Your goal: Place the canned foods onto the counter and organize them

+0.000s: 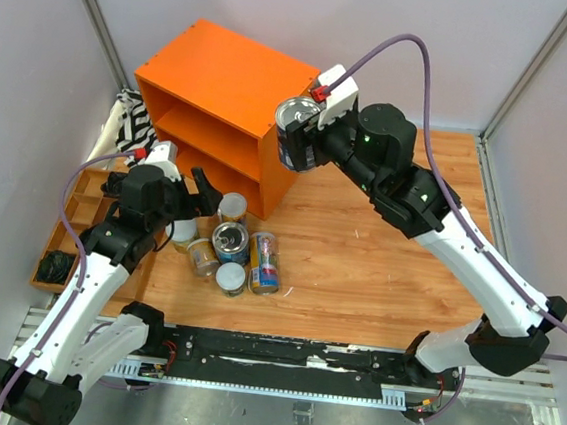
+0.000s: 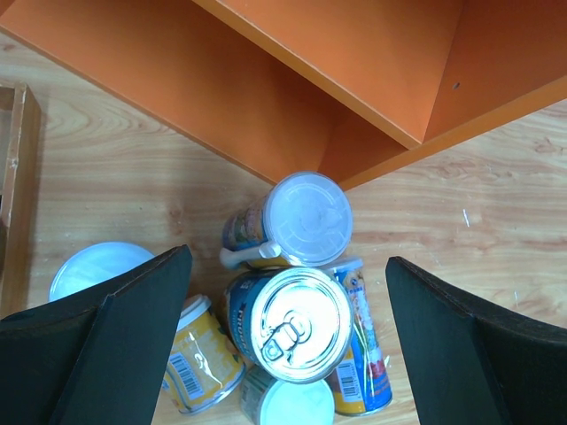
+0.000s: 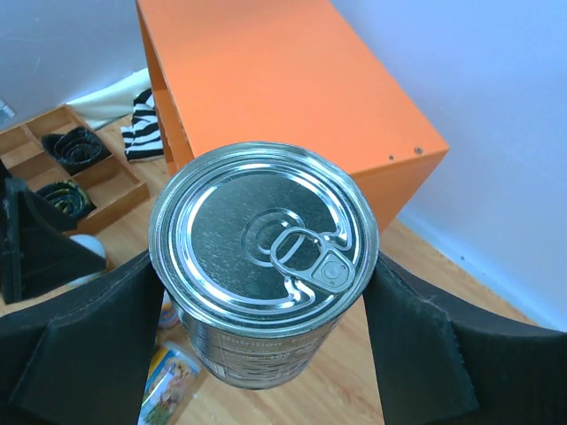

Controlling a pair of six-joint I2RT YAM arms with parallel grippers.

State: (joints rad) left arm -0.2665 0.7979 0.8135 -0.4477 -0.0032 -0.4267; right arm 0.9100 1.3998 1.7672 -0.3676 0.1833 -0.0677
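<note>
Cans first: one wide blue-labelled can (image 1: 297,136) is up in the air in my right gripper (image 3: 261,372). The fingers are clamped on its sides and the silver pull-tab top faces the wrist camera. It hangs just beside the near right corner of the counter (image 1: 227,66), about level with the flat orange top and not yet over it. I judge this to be the carry step, with placement next. I need to move the can further in over the top, keep it upright, lower it until the base sits flat, and only then open the fingers. I would put it well back from the edge so later cans have room.

The rest of the cans stand and lie in a tight cluster on the table (image 1: 358,270) in front of the counter's open side. A second wide can (image 2: 297,323) is in the middle. Small white-lidded cans (image 1: 232,208) touch it, and a slim colourful can (image 1: 264,263) lies on its side against it. My left gripper (image 1: 197,196) hovers right over this group, jaws spread wide and holding nothing.

The packing is what stands in my way. Closing on the middle can may nudge its neighbours or roll the ones lying down. A brown tray (image 1: 72,212) and a striped cloth (image 1: 131,123) sit on the left, well clear of the right arm's path.
</note>
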